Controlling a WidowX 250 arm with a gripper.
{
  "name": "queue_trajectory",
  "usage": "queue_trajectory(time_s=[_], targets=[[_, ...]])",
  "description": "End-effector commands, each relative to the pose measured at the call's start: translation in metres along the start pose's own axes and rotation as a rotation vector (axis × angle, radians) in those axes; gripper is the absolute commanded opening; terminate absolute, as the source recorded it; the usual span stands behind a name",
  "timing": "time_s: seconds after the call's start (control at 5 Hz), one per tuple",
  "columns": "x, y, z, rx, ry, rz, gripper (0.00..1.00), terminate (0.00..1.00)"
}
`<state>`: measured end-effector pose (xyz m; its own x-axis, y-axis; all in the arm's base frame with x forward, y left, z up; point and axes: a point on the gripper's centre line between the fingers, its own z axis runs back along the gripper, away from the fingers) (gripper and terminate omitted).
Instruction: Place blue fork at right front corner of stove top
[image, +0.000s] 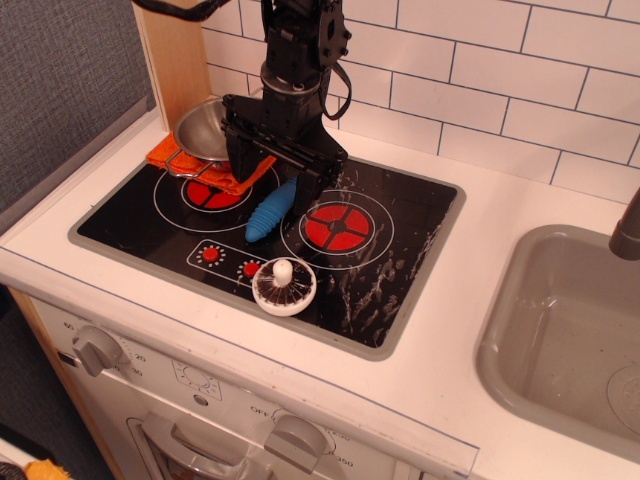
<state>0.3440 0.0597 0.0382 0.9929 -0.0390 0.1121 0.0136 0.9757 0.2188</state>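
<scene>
Blue fork (268, 215) on stove top (400, 235): judged light, rigid plastic; ribbed handle best grasped mid-length. Gripper (277, 180) spread apart above fork head.

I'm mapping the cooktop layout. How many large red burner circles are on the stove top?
2. The left burner sits at the stove top's back left, partly under the orange cloth. The right burner is near the centre, beside the blue fork. None seems hidden.

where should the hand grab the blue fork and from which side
Grip the blue fork across its thick ribbed handle, coming straight down from above. It lies flat on the stove top between the burners, its head hidden under the hand, fingers either side of the handle.
</scene>
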Motion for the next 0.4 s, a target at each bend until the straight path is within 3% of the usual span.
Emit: queue_trajectory(time_s=[0.0, 0.2], targets=[[0.0048, 0.0061, -0.0065, -0.068, -0.040, 0.032, 1.00, 0.00], [0.0021, 0.0051, -0.0091, -0.120, -0.014, 0.035, 1.00, 0.00]])
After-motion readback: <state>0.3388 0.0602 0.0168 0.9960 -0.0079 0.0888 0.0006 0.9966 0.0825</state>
